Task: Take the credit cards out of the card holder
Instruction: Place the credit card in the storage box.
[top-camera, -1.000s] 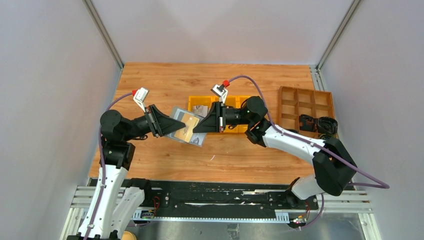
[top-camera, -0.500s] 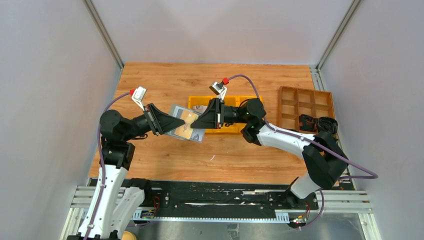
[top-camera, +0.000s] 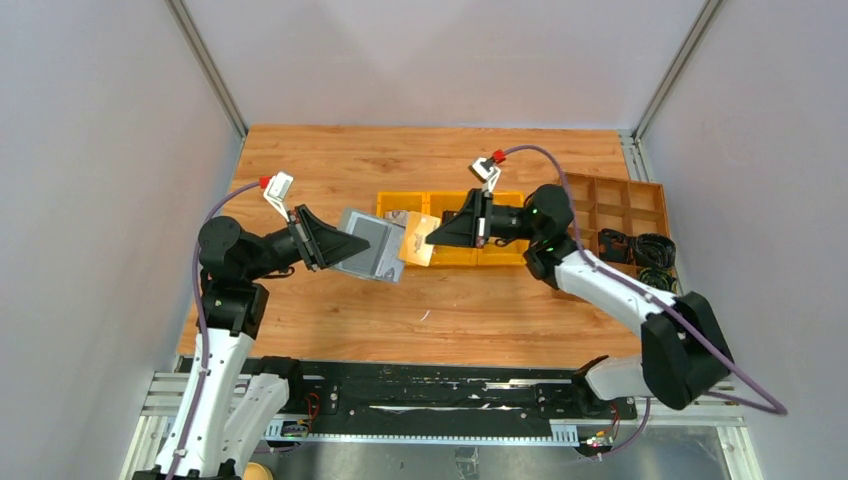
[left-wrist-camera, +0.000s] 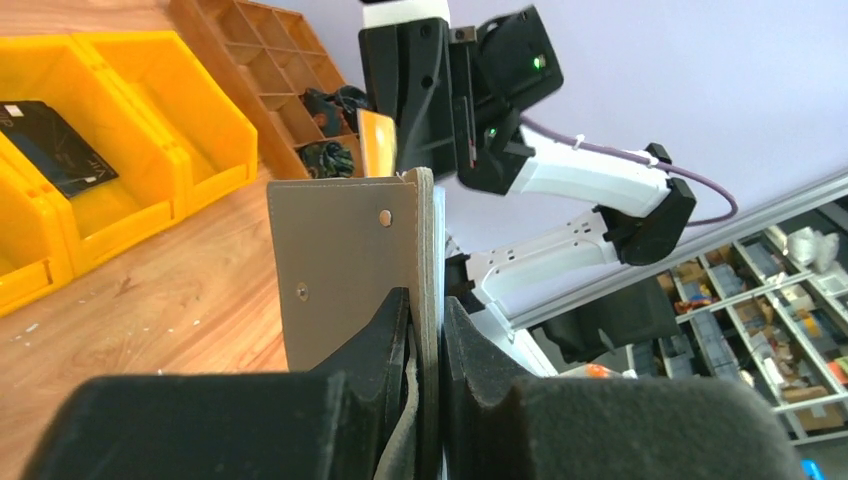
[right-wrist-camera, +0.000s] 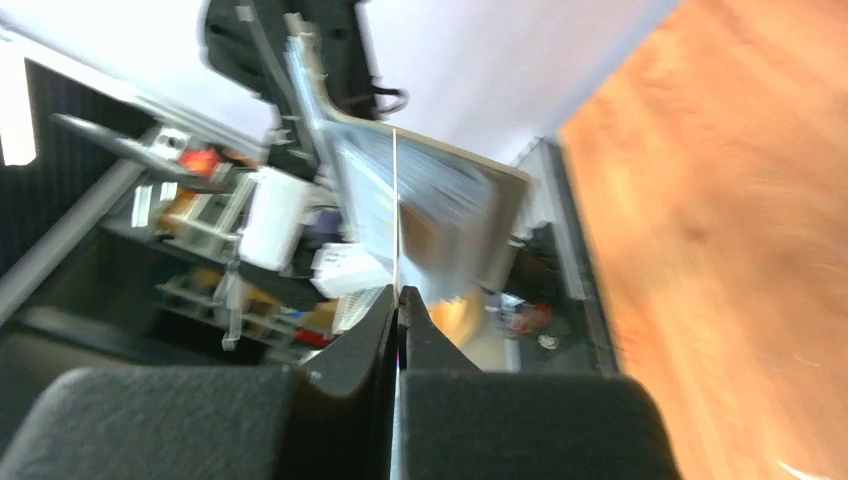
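Now card holder (top-camera: 375, 245) is clamped by left gripper (top-camera: 340, 245), credit card (top-camera: 413, 252) pinched at three o'clock by right gripper (top-camera: 430, 241).

A robotics lab, judging by parts shelves (left-wrist-camera: 775, 300).

Smeared by motion all over in the right wrist view: cannot make out detail on the card holder (right-wrist-camera: 430, 190); can see the card (right-wrist-camera: 396, 200) only edge-on, as a thin line. From the left wrist, cannot see the holder's lower part behind the fingers of the left gripper (left-wrist-camera: 425, 312), nor most of the card behind its top edge. Cut off at the left there: the yellow bin (left-wrist-camera: 150, 90). Cannot identify the dark tangle (top-camera: 640, 248) in the brown tray (top-camera: 610, 178); too small.
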